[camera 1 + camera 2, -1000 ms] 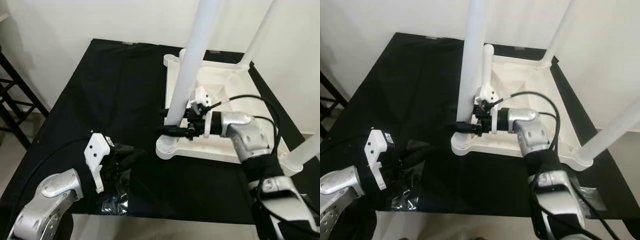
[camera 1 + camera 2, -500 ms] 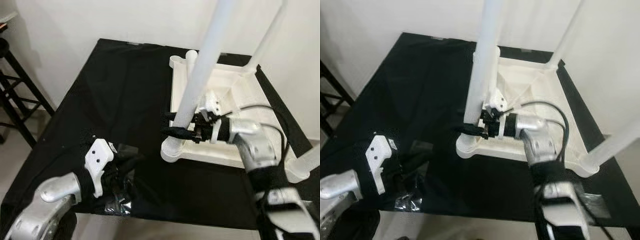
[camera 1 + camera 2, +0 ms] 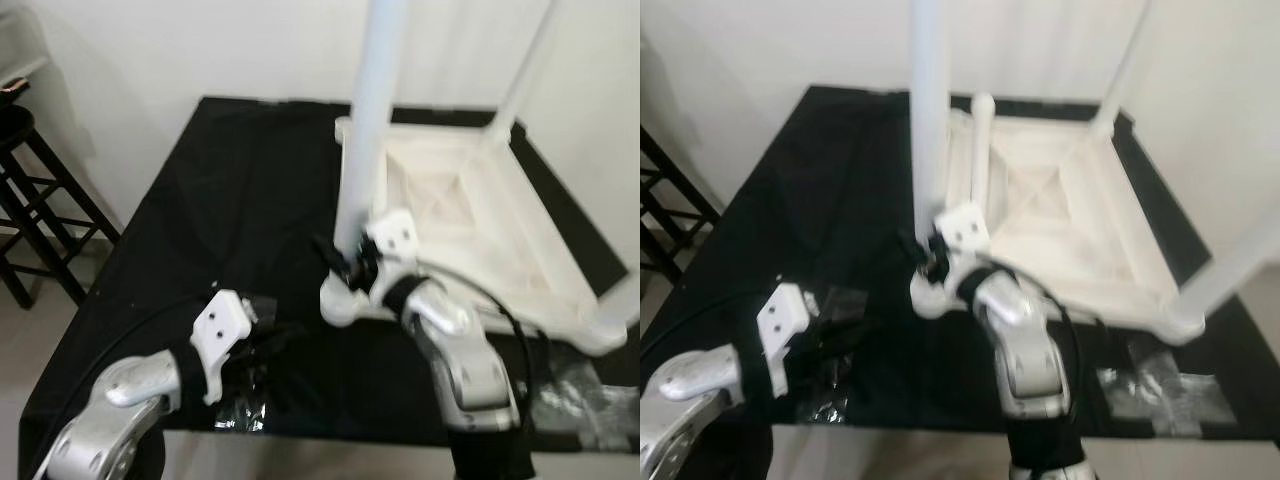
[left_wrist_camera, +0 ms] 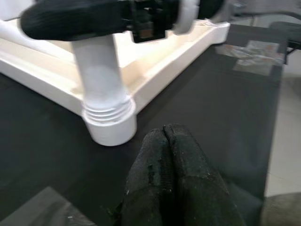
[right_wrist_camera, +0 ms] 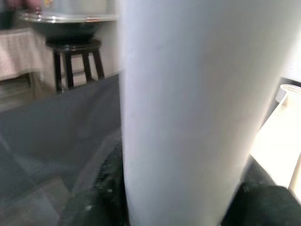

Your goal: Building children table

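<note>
Since a second ago the right arm is swinging round, elbow coming toward the robot, while the right gripper (image 3: 345, 262) is staying clamped on the leg (image 3: 372, 110). Camera's shifting too, so some of that is the head moving.

Left eye: the tabletop (image 3: 470, 205) is lying upside down on the black surface (image 3: 220, 210), and the leg is standing upright in the near-left corner socket (image 3: 338, 300). Left gripper (image 3: 262, 345) is hovering above the table, just beside that corner, with crinkly tape (image 3: 232, 415) near it.

Right eye: same deal, another leg (image 3: 1230, 270) is sticking out of the near-right corner.

Left wrist: left gripper's fingers (image 4: 171, 174) are pressed together, holding nothing, pointing at the threaded socket.

Right wrist: the leg is sitting tight between the fingers (image 5: 99, 197).

Looks like it's screwing the leg in, so I'd say keep it dead vertical while twisting or the threads will cross.

Room: white wall (image 3: 180, 45), dark stool (image 3: 25, 190) off to the left.
</note>
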You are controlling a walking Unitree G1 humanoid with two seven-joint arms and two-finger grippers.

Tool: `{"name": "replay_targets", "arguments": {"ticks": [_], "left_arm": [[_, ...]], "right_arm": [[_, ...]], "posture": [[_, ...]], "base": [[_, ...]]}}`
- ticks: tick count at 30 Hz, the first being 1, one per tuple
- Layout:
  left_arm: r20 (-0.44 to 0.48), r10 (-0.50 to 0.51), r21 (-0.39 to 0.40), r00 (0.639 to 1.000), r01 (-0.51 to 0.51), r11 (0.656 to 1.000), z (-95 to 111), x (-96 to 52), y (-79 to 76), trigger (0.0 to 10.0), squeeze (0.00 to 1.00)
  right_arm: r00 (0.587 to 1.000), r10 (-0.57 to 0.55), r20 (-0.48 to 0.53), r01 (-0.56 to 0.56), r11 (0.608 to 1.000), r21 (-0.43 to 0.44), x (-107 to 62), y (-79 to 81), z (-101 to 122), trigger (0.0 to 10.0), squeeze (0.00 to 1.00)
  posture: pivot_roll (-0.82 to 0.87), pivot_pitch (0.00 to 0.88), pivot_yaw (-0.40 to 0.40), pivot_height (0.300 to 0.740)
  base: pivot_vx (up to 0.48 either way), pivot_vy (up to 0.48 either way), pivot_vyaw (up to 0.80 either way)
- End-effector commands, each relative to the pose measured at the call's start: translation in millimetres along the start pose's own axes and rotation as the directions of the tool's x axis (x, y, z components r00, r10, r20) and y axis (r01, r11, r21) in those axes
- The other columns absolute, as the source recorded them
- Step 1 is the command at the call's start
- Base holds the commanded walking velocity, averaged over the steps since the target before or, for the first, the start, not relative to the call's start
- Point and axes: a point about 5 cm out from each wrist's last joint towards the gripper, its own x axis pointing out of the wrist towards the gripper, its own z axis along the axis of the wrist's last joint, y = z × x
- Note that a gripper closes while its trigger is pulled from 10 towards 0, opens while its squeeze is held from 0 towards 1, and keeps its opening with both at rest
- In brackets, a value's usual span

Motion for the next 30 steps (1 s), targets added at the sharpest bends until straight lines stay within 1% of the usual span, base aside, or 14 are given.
{"name": "replay_targets", "arguments": {"ticks": [1,3,6,7,8,9,12,18,19,20,21,25,29,30], "left_arm": [[-0.013,0.0,0.003,1.0,0.0,1.0,-3.0,-0.8,-0.6,10.0,0.0],[-0.013,0.001,0.001,1.0,-0.001,1.0,-3.2,-0.8,-0.7,10.0,0.0],[-0.008,-0.003,-0.01,1.0,0.003,1.0,-3.2,-1.4,-0.7,10.0,0.0],[-0.008,-0.003,-0.01,1.0,0.003,1.0,-3.2,-1.4,-0.7,10.0,0.0],[-0.006,-0.008,-0.014,1.0,0.008,1.0,-3.2,-1.4,-0.7,10.0,0.0],[-0.006,-0.008,-0.014,1.0,0.008,1.0,-3.2,-1.4,-0.7,10.0,0.0],[-0.003,-0.016,-0.023,1.0,0.016,1.0,-3.8,-1.6,-1.3,10.0,0.0],[-0.002,-0.019,-0.03,1.0,0.019,0.999,-4.6,-2.5,-2.3,10.0,0.0],[-0.003,-0.021,-0.032,1.0,0.021,0.999,-4.7,-2.7,-2.4,10.0,0.0],[-0.003,-0.021,-0.032,1.0,0.021,0.999,-4.7,-2.7,-2.4,10.0,0.0],[-0.003,-0.023,-0.035,1.0,0.023,0.999,-4.8,-3.2,-2.5,10.0,0.0],[-0.004,-0.032,-0.042,0.999,0.031,0.999,-5.1,-4.3,-2.9,10.0,0.0],[-0.005,-0.034,-0.043,0.999,0.034,0.998,-5.3,-4.6,-2.7,10.0,0.0],[-0.005,-0.035,-0.044,0.999,0.035,0.998,-5.5,-4.7,-2.6,10.0,0.0]], "right_arm": [[0.994,0.008,-0.107,-0.005,1.0,0.029,-3.0,-8.2,-20.2,10.0,1.0],[0.992,0.079,-0.097,-0.076,0.996,0.037,-0.9,-3.9,-13.7,10.0,1.0],[0.946,0.323,0.019,-0.322,0.947,-0.012,6.5,1.6,11.8,10.0,1.0],[0.946,0.323,0.019,-0.322,0.947,-0.012,6.5,1.6,11.8,10.0,1.0],[0.903,0.427,0.034,-0.425,0.904,-0.051,7.7,0.5,14.9,10.0,0.0],[0.903,0.427,0.034,-0.425,0.904,-0.051,7.7,0.5,14.9,10.0,0.0],[0.786,0.618,-0.016,-0.618,0.785,-0.051,14.1,-9.1,8.5,10.0,0.0],[0.764,0.644,-0.032,-0.645,0.763,-0.029,29.6,-21.1,7.2,10.0,0.0],[0.765,0.644,-0.017,-0.644,0.765,-0.012,33.0,-23.8,10.0,7.5,0.0],[0.765,0.644,-0.017,-0.644,0.765,-0.012,33.0,-23.8,10.0,7.5,0.0],[0.762,0.648,-0.002,-0.648,0.762,-0.002,34.9,-26.1,12.3,0.0,0.0],[0.757,0.653,0.038,-0.653,0.757,-0.001,33.7,-32.3,15.7,0.0,0.0],[0.788,0.615,0.023,-0.615,0.788,-0.017,30.9,-37.8,10.0,0.0,0.0],[0.821,0.571,0.01,-0.57,0.821,-0.03,29.7,-40.6,6.8,0.0,0.0]], "posture": [[-0.01,0.096,-0.06,0.74],[-0.01,0.098,-0.059,0.74],[0.0,0.099,-0.054,0.74],[0.0,0.099,-0.054,0.74],[0.0,0.097,-0.051,0.74],[0.0,0.097,-0.051,0.74],[0.02,0.091,-0.044,0.74],[0.03,0.09,-0.036,0.74],[0.03,0.09,-0.036,0.74],[0.03,0.09,-0.036,0.74],[0.04,0.091,-0.029,0.74],[0.03,0.091,-0.023,0.74],[0.03,0.089,-0.019,0.74],[0.03,0.086,-0.02,0.74]], "base": [[0.0,0.0,0.0],[0.0,0.0,0.0],[0.0,0.0,0.0],[0.0,0.0,0.0],[0.0,0.0,0.0],[0.0,0.0,0.0],[0.0,0.0,0.0],[0.0,0.0,0.0],[0.0,0.0,0.0],[0.0,0.0,0.0],[0.0,0.0,0.0],[0.0,0.0,0.0],[0.0,0.0,0.0],[0.0,0.0,0.0]]}}
